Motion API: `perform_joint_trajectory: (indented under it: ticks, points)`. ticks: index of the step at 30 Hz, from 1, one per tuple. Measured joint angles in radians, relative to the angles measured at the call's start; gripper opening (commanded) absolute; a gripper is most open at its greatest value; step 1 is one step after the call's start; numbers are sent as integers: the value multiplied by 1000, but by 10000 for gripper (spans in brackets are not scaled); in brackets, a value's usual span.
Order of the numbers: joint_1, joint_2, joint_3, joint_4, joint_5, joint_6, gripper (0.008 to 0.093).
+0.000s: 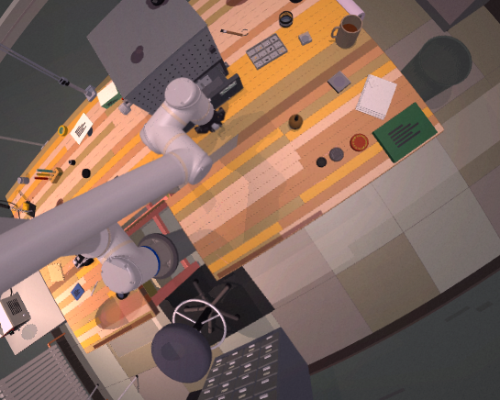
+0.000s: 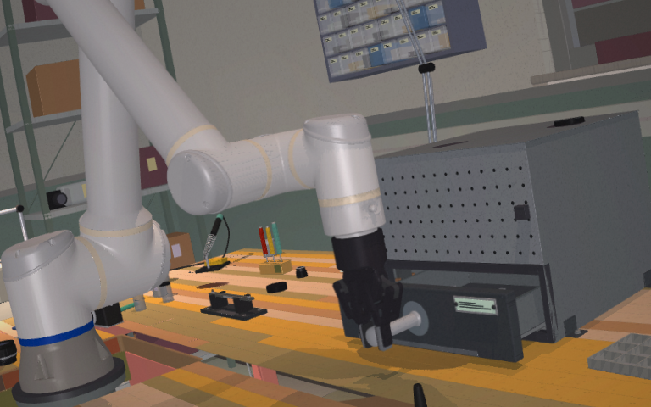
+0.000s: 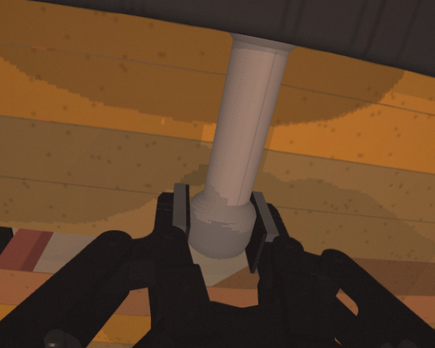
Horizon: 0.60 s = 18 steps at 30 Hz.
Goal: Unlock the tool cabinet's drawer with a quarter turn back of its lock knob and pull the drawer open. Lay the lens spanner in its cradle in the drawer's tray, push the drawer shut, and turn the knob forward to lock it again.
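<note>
The grey tool cabinet (image 2: pixel 511 201) stands at the far end of the bench, and its dark drawer (image 2: pixel 450 315) is pulled partly out of the front. A pale cylindrical handle (image 2: pixel 400 323) with a rounded end sticks out of the drawer face. My gripper (image 2: pixel 377 339) is closed around that handle's rounded end (image 3: pixel 219 226), reaching down from above. The drawer's inside shows from above as a dark tray (image 1: pixel 221 85), its contents too small to tell. A small dark knob (image 2: pixel 521 212) sits on the cabinet's perforated front. A thin tool (image 1: pixel 234 31), perhaps the lens spanner, lies on the bench beside the cabinet.
The bench top lies close under the handle. A grey compartment tray (image 2: pixel 642 355) lies right of the cabinet. A black clamp block (image 2: pixel 231 304), small black caps and a screwdriver stand (image 2: pixel 271 257) lie to the left. A mug (image 1: pixel 348 30), notepad and green book occupy the far bench end.
</note>
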Motion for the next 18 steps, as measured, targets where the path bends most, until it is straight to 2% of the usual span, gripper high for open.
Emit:
perform_joint_trajectory:
  ticks: [18]
  points:
    - [-108,-36,51,-15,0,-108,80]
